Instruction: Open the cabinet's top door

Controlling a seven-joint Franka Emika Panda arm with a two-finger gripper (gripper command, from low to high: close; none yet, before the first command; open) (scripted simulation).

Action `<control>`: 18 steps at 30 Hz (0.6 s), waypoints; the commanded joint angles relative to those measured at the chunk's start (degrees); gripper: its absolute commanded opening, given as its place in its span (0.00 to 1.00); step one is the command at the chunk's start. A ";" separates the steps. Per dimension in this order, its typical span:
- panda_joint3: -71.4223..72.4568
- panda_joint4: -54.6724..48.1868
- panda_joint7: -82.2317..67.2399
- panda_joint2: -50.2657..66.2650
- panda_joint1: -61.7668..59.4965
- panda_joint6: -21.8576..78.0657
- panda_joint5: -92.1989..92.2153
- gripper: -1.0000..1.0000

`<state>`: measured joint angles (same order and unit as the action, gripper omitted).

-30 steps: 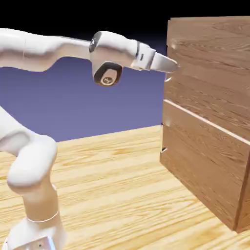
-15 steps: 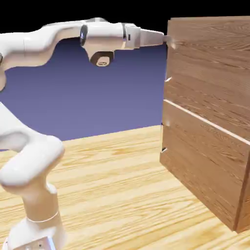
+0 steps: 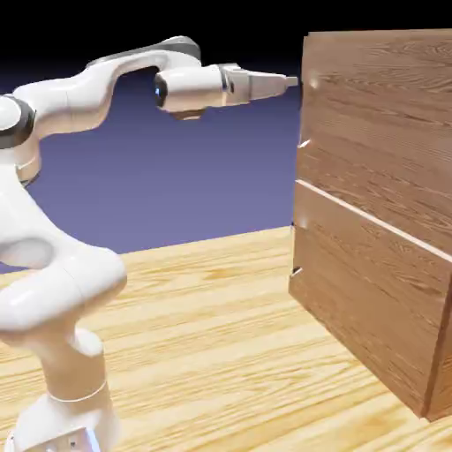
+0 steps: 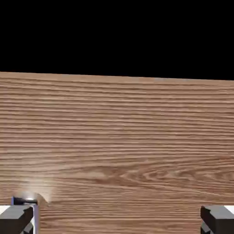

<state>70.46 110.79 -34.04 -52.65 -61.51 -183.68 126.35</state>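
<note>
The gripper (image 3: pixel 291 81) is held level with jaws wide apart, tips just short of the top door (image 4: pixel 119 146), presumably to straddle the handle (image 4: pixel 25 200), glimpsed by one fingertip (image 4: pixel 16 218). Behind stands the cabinet (image 3: pixel 388 265).

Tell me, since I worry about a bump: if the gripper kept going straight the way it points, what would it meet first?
Probably the top door: the gripper, jaws open, points level at the cabinet near its upper edge. The hand view shows only wood grain ahead. The remaining gap is hard to judge.
</note>
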 commanded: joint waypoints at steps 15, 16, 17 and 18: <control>16.08 -15.81 -9.60 -1.47 -19.34 -1.43 16.28 0.50; 16.08 -15.81 -9.60 -1.47 -19.34 -1.43 16.28 0.00; 16.08 -15.81 -9.60 -1.47 -19.34 -1.43 16.28 0.00; 14.58 -13.76 -9.94 -1.78 -17.44 -0.01 16.74 0.00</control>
<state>85.04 97.03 -43.98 -54.44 -78.95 -183.68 143.09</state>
